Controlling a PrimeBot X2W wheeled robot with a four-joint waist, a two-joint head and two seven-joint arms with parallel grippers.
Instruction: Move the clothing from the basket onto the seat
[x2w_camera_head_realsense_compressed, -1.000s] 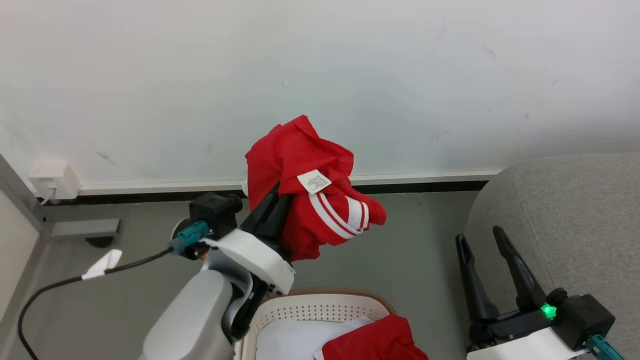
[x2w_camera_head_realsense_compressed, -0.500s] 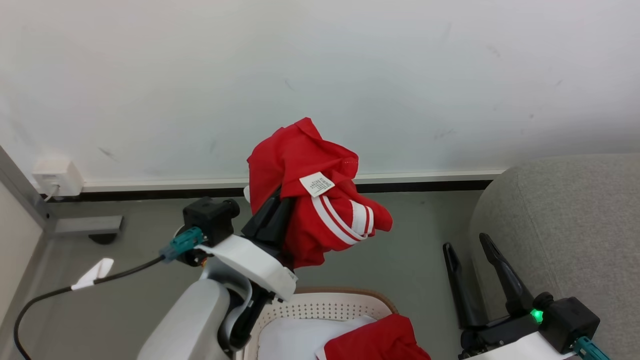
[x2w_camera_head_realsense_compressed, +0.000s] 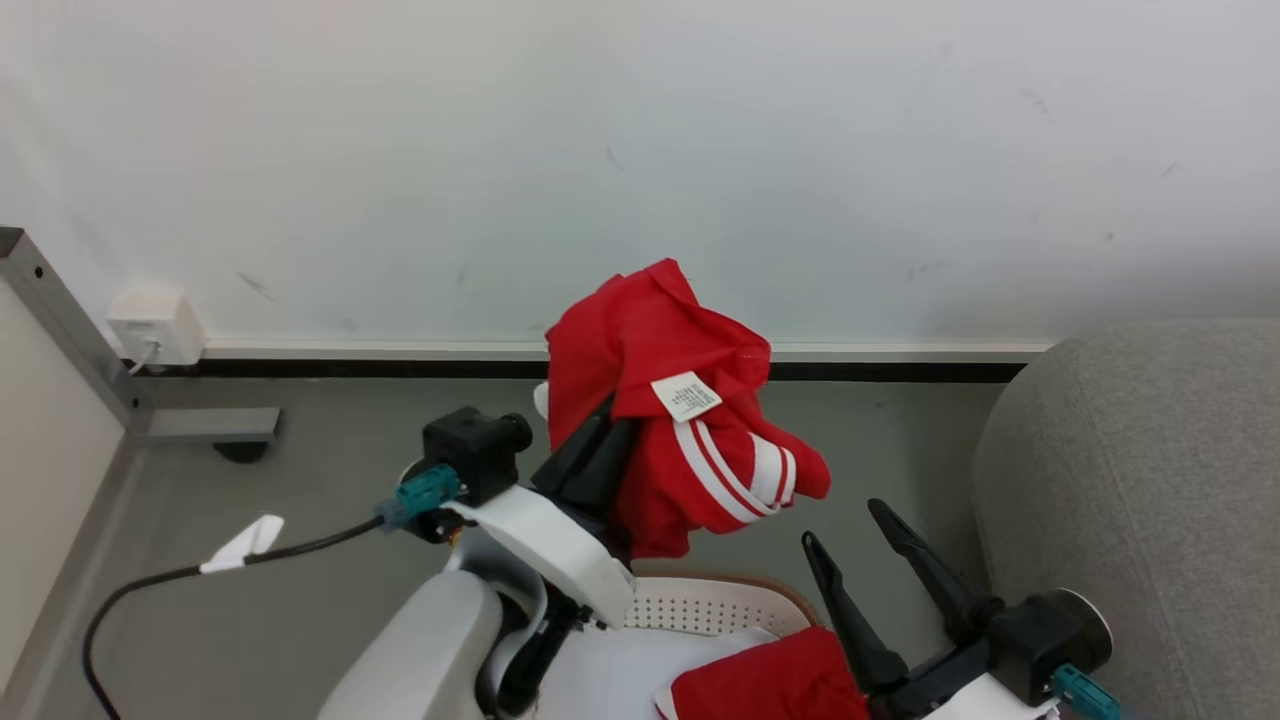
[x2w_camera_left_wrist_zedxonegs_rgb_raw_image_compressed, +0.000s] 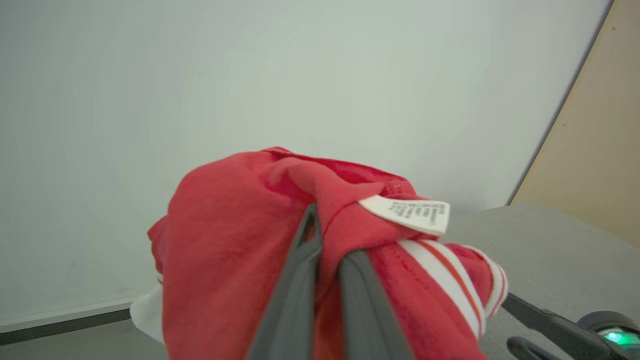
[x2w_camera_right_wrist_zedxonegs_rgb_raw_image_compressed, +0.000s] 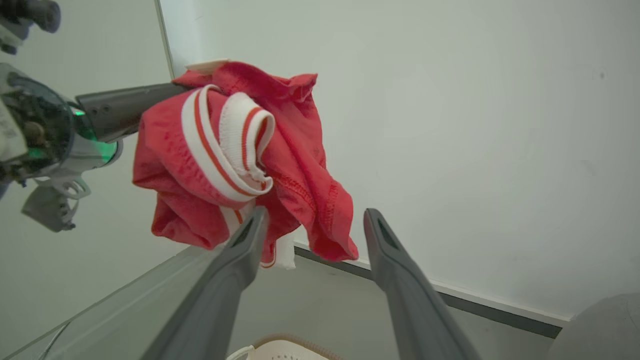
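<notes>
Pinching a bunched red garment (x2w_camera_head_realsense_compressed: 690, 440) above the basket (x2w_camera_head_realsense_compressed: 720, 605), the left gripper (x2w_camera_head_realsense_compressed: 600, 455) needs a firm clamp while swinging to the seat (x2w_camera_head_realsense_compressed: 1130, 480) right of the basket; the right gripper (x2w_camera_head_realsense_compressed: 842, 522) hovers splayed, empty.

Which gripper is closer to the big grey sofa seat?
Right. The right gripper hangs open beside the light grey woven-fabric seat; the left gripper is farther to the left, shut on a red white-striped garment.
</notes>
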